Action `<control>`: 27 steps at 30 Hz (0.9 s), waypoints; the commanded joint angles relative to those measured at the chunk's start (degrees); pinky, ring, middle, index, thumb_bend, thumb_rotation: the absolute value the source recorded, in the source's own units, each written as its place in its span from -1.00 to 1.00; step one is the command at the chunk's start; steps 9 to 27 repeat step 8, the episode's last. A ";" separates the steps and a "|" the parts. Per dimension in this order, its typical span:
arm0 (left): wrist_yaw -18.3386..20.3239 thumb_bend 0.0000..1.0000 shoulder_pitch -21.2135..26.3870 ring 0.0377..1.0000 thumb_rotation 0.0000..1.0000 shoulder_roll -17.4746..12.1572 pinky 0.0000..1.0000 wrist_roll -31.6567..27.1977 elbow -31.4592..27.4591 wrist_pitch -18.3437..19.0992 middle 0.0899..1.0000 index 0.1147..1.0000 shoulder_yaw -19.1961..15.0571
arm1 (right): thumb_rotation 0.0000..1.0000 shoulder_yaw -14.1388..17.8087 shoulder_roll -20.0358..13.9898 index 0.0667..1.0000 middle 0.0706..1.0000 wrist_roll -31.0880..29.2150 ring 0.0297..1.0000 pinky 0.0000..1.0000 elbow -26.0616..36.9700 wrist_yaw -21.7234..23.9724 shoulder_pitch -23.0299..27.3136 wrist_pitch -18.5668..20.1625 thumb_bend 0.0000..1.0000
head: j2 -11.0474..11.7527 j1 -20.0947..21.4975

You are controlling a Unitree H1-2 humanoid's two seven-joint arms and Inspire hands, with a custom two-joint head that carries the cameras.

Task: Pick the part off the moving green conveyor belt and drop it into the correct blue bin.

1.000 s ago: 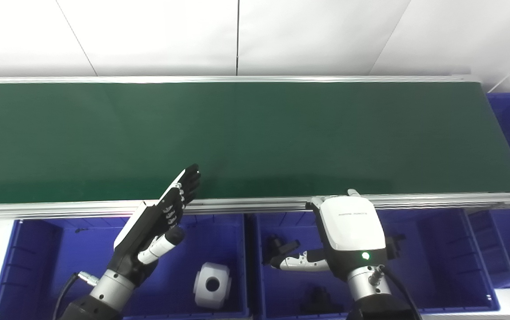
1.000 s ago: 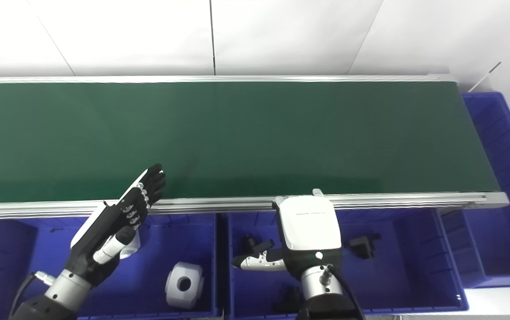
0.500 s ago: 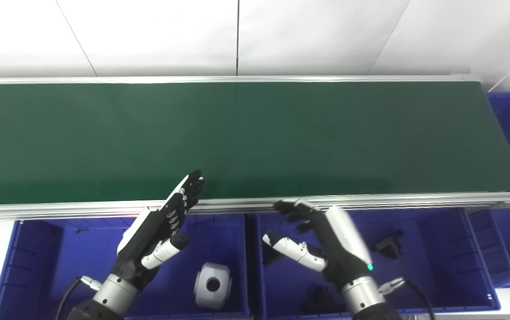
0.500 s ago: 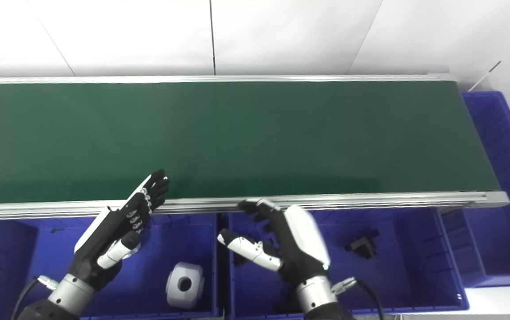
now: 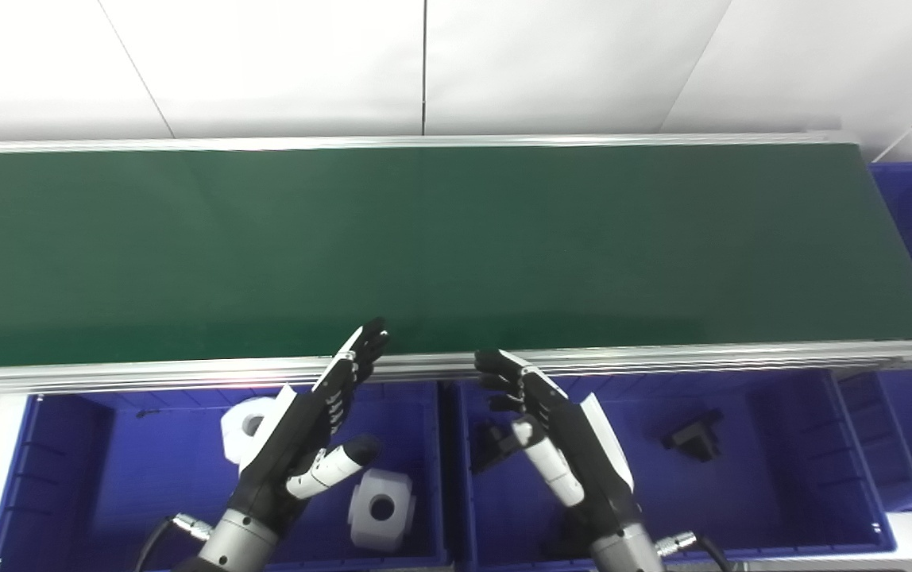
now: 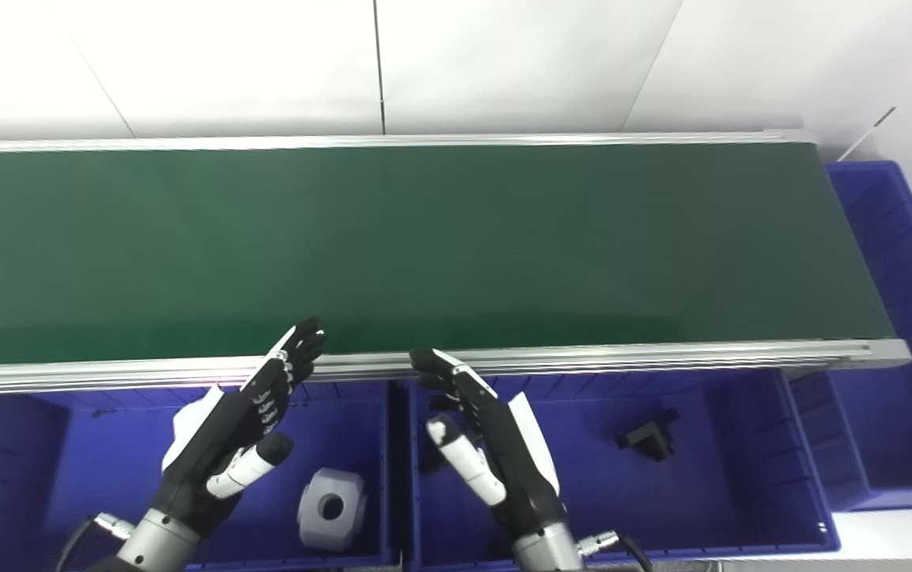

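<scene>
Since a second ago the right robot hand [image 5: 563, 429] has been turned from palm-down to edge-on with fingers extended, and the left robot hand [image 5: 305, 429] has been shifted slightly toward the centre.

In the left eye view, both robot hands are held open and empty, fingers straight and pointed at the near rail of the green conveyor belt [image 5: 424, 246], with palms facing each other. No part is seen on the belt. The left robot hand is raised over the left blue bin [image 5: 67, 445], where two white parts lie: one [image 5: 380, 508] just right of its wrist, another [image 5: 245, 421] partly hidden behind its back. The right robot hand is raised over the middle blue bin [image 5: 782, 477], where a black part [image 5: 694, 435] lies well to its right and another black part [image 5: 492, 441] sits just left of its thumb.

In the right eye view, the far-right blue bin [image 6: 885, 334] beyond the belt end is shown more fully. The second white part [image 6: 186, 425] is mostly covered by the left robot hand, and the black part beside the right thumb is nearly hidden.
</scene>
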State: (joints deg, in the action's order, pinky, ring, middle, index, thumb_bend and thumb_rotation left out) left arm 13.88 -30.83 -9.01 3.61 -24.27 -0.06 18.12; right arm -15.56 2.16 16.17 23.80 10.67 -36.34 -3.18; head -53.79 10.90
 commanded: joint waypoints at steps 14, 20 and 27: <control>-1.43 0.56 -2.02 1.00 0.53 0.83 1.00 1.60 -0.53 -4.21 0.96 0.95 1.31 | 1.00 -1.39 -2.45 0.71 0.74 -4.29 0.70 0.63 -1.04 -2.56 0.28 -6.47 0.56 | 0.80 -2.27; -1.43 0.56 -2.02 1.00 0.53 0.83 1.00 1.60 -0.53 -4.21 0.96 0.95 1.31 | 1.00 -1.39 -2.45 0.71 0.74 -4.29 0.70 0.63 -1.04 -2.56 0.28 -6.47 0.56 | 0.80 -2.27; -1.43 0.56 -2.02 1.00 0.53 0.83 1.00 1.60 -0.53 -4.21 0.96 0.95 1.31 | 1.00 -1.39 -2.45 0.71 0.74 -4.29 0.70 0.63 -1.04 -2.56 0.28 -6.47 0.56 | 0.80 -2.27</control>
